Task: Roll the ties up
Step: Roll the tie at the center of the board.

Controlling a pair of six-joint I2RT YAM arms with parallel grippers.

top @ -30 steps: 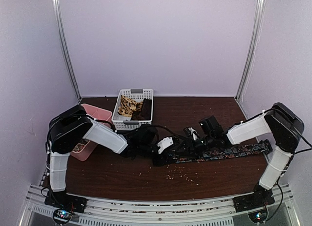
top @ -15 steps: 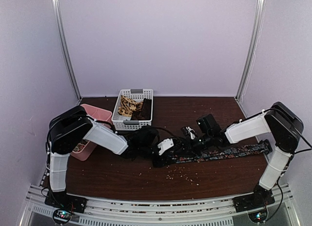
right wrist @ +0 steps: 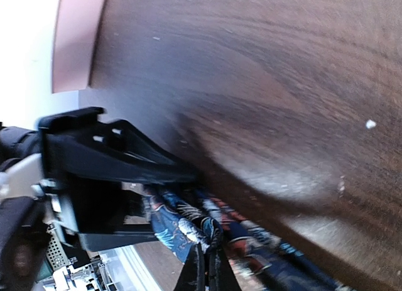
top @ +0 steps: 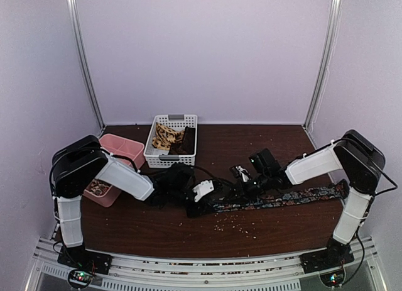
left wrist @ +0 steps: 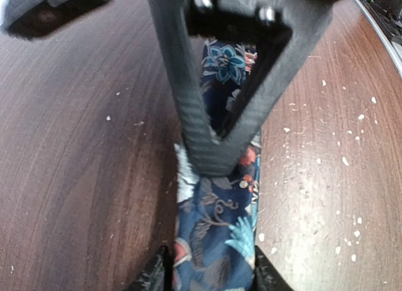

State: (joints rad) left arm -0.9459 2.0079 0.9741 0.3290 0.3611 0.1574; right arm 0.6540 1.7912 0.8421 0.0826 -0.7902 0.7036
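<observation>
Two ties in basket (top: 171, 158): tan tie (top: 164, 136), brown tie (top: 187, 141) | left gripper (left wrist: 210, 275) in front of basket, open astride floral tie (top: 295, 197) | floral tie lies flat, stretching rightward from basket's front | right gripper (right wrist: 207, 275) front-right of basket, pinched tight on floral tie

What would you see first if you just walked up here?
A long flowery tie lies stretched across the dark table, with both arms bent over its left end. The right pincer pinches it; the left pincer straddles it. Behind sits a white basket holding more ties.
</observation>
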